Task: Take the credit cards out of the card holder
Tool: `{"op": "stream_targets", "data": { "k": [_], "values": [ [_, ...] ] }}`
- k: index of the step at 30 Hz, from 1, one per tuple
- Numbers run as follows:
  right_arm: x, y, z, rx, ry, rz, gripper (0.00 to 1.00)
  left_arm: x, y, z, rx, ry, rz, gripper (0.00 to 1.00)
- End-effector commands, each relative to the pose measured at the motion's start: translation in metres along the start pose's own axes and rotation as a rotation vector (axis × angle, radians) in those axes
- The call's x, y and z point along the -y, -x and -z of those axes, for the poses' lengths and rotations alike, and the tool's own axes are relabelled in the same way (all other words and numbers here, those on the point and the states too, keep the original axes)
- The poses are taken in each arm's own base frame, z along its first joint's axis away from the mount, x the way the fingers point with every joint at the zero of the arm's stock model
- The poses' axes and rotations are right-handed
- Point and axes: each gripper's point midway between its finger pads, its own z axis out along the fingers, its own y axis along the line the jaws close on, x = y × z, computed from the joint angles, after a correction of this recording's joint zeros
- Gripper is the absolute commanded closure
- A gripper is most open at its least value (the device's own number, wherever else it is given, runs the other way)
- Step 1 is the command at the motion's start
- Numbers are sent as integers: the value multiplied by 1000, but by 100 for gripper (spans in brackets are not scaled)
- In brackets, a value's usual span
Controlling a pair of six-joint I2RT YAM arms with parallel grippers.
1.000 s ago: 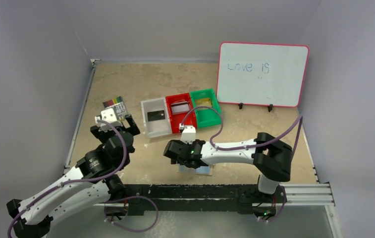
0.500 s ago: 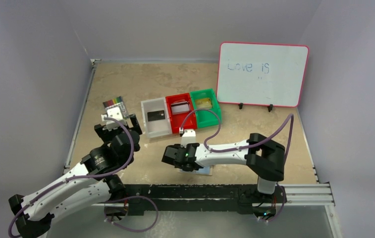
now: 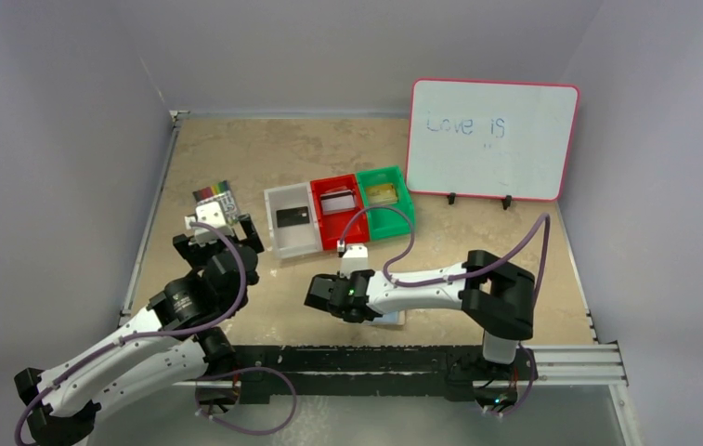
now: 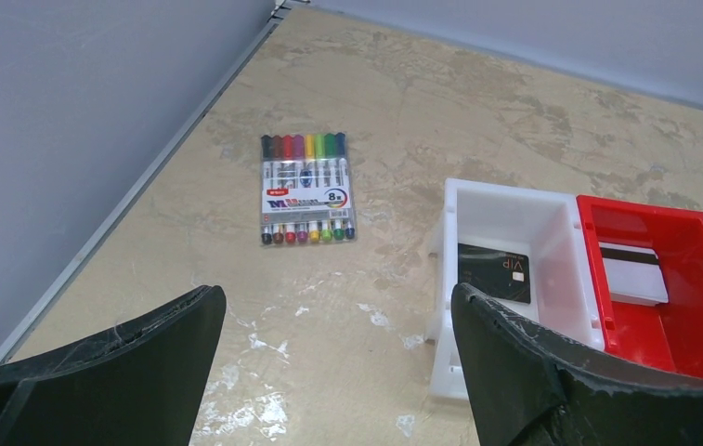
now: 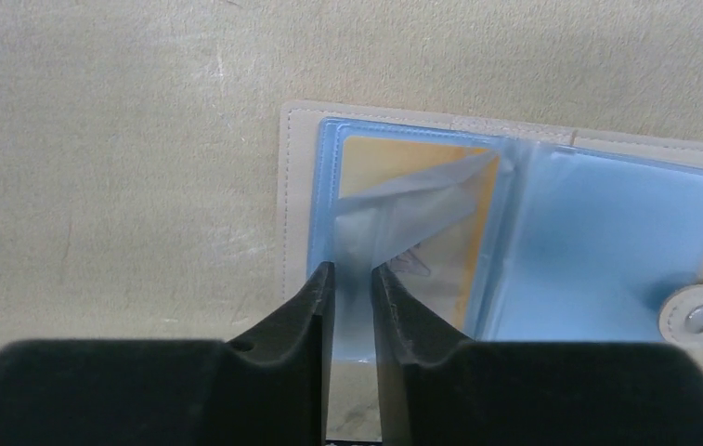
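- Beige mottled tabletop [image 3: 329,153] fills the scene, with grey walls on three sides
- Nearest the arm bases, the card holder [image 5: 607,232] lies open and flat, its pale blue inside facing up and its snap tab at the right edge
- The right gripper [image 5: 352,271] sits directly over the holder's left page, jaws almost together, pinching a lifted clear sleeve [image 5: 403,209]; an orange-yellow card [image 5: 394,153] lies under that sleeve
- The left gripper [image 4: 335,295] hovers off to the left, well apart from the holder, jaws spread wide and holding nothing
- Beyond, the white bin [image 4: 505,189] holds a black card [image 4: 494,271], the red bin [image 4: 640,212] a silver-grey card [image 4: 635,274], and the green bin [image 3: 389,226] a tan card [image 3: 383,191]
- A marker pack [image 4: 305,190] lies left of the bins, and a whiteboard [image 3: 491,139] stands at the far right
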Motion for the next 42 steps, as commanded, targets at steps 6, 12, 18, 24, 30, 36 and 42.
{"op": "stream_targets", "data": {
  "k": [6,12,18,24,30,36,42],
  "values": [
    [8,3,8,18,24,-45,89,2,14,1,18,3,56,9],
    [10,14,22,48,99,-116,92,7,11,1,6,-15,47,9],
    [24,19,29,62,198,-272,90,28,1,3,-41,-117,21,9],
    [55,14,27,44,212,-448,85,55,-11,7,-103,-235,34,8],
    [92,0,26,16,87,-548,79,88,-24,15,-171,-353,142,8],
    [107,-3,26,22,43,-594,83,152,-39,36,-290,-599,174,10],
    [113,0,28,41,68,-635,90,220,-68,74,-496,-879,193,21]
  ]
}}
